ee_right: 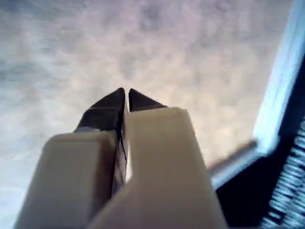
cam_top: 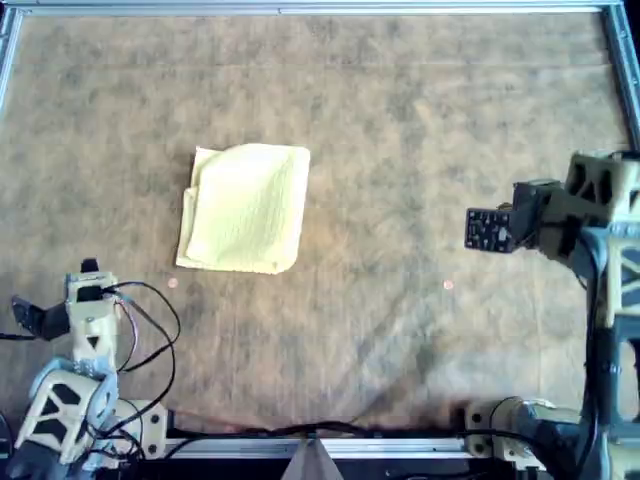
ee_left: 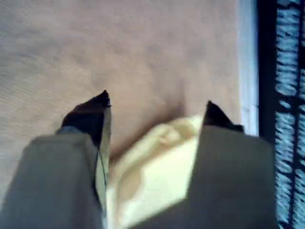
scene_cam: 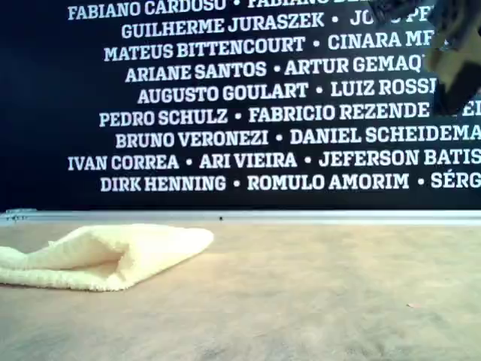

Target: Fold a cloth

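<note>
The pale yellow cloth [cam_top: 245,208] lies folded over in a rough rectangle on the table's left half in the overhead view. In the exterior view it [scene_cam: 105,256] sits as a low doubled pile at the left. My first gripper [cam_top: 482,228] hovers open and empty at the overhead view's right, well apart from the cloth and pointing toward it. In the first wrist view its fingers [ee_left: 157,102] stand apart, with the cloth [ee_left: 157,167] showing blurred between them. My second gripper [cam_top: 88,268] is at the overhead view's lower left, shut on nothing [ee_right: 126,90].
A brown felt-like mat [cam_top: 400,120] covers the table, framed by a metal rail [cam_top: 320,8]. A black banner with white names [scene_cam: 240,105] stands behind the far edge. Loose cables [cam_top: 150,330] hang by the second arm. A blurred arm part [scene_cam: 451,53] shows at the exterior view's upper right.
</note>
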